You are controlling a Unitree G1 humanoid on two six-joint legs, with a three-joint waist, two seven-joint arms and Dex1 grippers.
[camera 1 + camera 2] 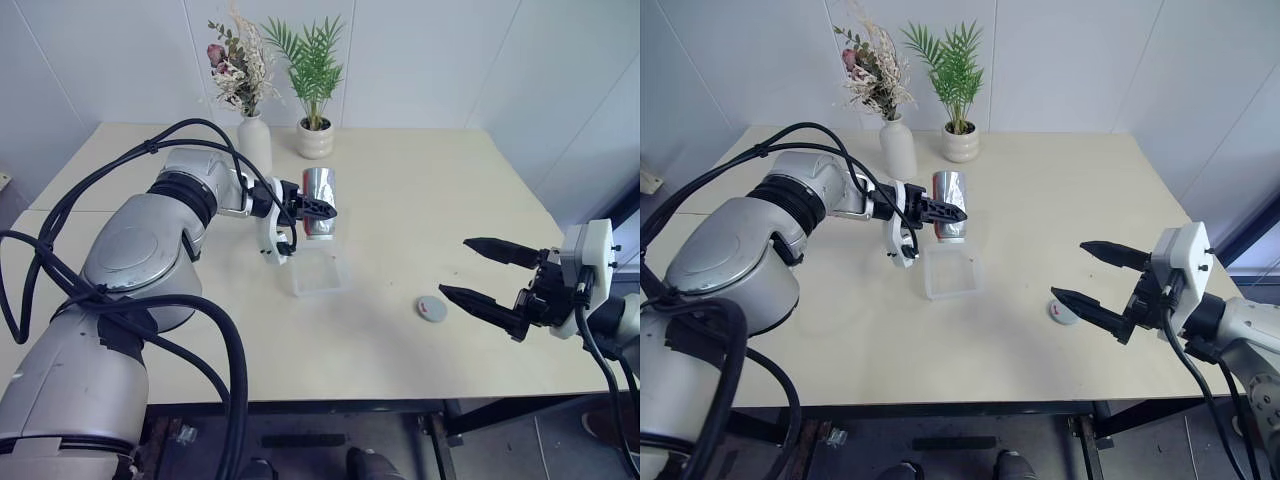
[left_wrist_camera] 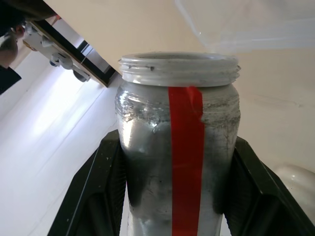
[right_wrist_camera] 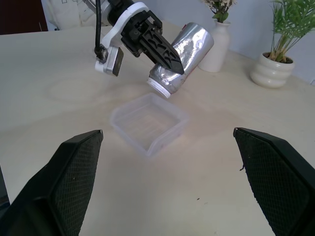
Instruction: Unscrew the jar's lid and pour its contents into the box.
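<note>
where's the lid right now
The lid lies flat on the table, on the robot's right, between the clear box and the open right tool.

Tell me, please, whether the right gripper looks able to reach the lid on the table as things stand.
Probably yes. The lid lies flat on the bare table, just beside the open right gripper, with nothing between them; the jar and box are well off to the side.
</note>
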